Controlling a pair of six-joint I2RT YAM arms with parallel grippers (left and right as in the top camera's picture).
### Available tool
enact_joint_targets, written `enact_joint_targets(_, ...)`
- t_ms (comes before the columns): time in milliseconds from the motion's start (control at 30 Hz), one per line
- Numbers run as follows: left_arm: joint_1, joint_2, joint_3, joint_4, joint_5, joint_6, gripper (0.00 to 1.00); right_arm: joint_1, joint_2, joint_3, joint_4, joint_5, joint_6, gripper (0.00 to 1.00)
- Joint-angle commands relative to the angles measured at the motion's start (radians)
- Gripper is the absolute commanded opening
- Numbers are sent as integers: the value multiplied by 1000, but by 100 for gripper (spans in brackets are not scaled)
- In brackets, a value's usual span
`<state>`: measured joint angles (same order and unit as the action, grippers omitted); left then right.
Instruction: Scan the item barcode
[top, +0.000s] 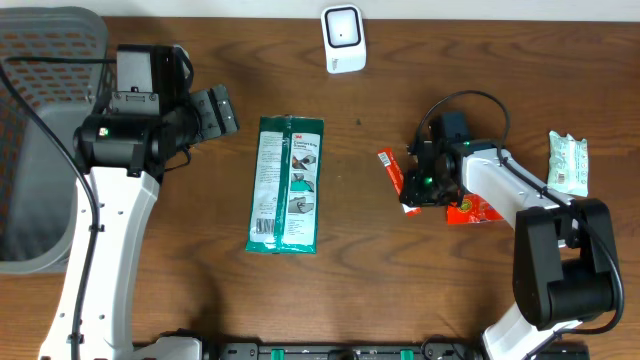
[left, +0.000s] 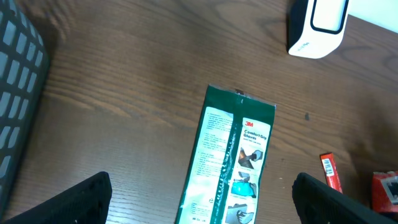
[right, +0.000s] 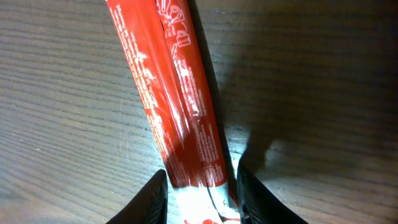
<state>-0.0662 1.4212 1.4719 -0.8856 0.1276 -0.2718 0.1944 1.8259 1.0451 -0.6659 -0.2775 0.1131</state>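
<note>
Right of centre in the overhead view: red packet (top: 392, 172), flat on table (top: 200, 270), one end under right gripper (top: 420, 185). Wrist view shows its fingers (right: 152, 199) drawn in close on either side of that end, the one at frame left touching the film and a sliver of gap at the other; whether they pinch yet cannot be told

Top centre: scanner (top: 341, 38), upright, well apart from the packet

Centre: green pack (top: 287, 185), lying flat

Upper left: left gripper (top: 217, 110), jaws spread wide, nothing between them

Left edge: basket (top: 40, 130)

Right: second red packet (top: 480, 212) just beside the gripper; white pack (top: 567, 163) near the frame edge

Risks, as judged: thin slick film may buckle or slip from an edge grip on lifting; fingertips may scrape the table; the second red packet may be dragged along; the barcode is face up, but it may reach the scanner facing away and give no read
</note>
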Motion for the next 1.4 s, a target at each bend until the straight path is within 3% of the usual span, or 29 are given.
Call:
enact_joint_targets(0, 4, -2, 0, 0, -6, 9, 93, -12, 18, -11, 1, -5, -5, 31)
enact_joint_targets(400, 4, -2, 0, 0, -6, 10, 93, -20, 18, -12, 18, -7, 20, 27)
enact_joint_targets(933, 4, -2, 0, 0, -6, 10, 93, 102, 18, -95, 37, 192, 66, 20)
enact_joint_targets(1367, 4, -2, 0, 0, -6, 10, 93, 229, 18, -98, 31, 346, 100, 1)
